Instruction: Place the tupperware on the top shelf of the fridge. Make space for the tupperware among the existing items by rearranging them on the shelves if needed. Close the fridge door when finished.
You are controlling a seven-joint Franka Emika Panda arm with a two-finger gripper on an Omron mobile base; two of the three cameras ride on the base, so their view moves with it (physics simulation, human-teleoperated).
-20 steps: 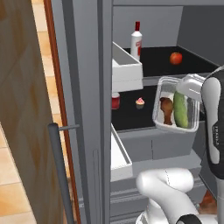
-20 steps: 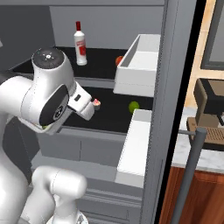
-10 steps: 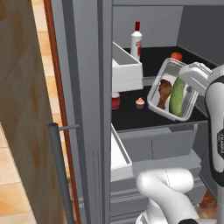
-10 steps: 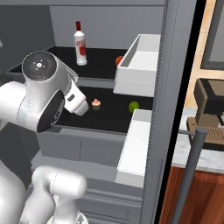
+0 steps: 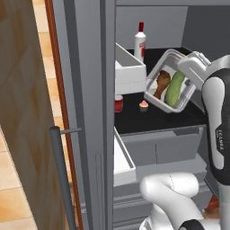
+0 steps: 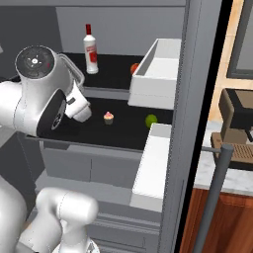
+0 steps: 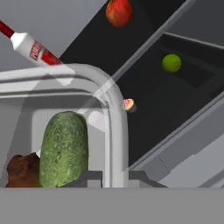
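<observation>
Since the earlier frame the tupperware (image 5: 170,86) has gone up and toward the back of the fridge (image 5: 85,90); before it hung low in front of the lower shelf, now it is at the height of the top shelf (image 6: 111,74). The gripper (image 7: 111,177) has its jaws clenched on the rim of the tupperware, one tip on each side of the wall. The container is tilted steeply, probably because the hand grips it by one edge and reaches in from the side.

I take the white bottle (image 5: 140,41) as landmark. It stands upright at the back of the top shelf, and the tupperware hangs in front of it and below, not yet resting on the board. The red fruit (image 6: 134,68) lies on the same shelf, apart from the bottle, so free room seems to stay between them. One shelf below the bottle are the cupcake (image 6: 108,117), the green fruit (image 6: 151,120) and the red can (image 5: 118,103). The door is open.
</observation>
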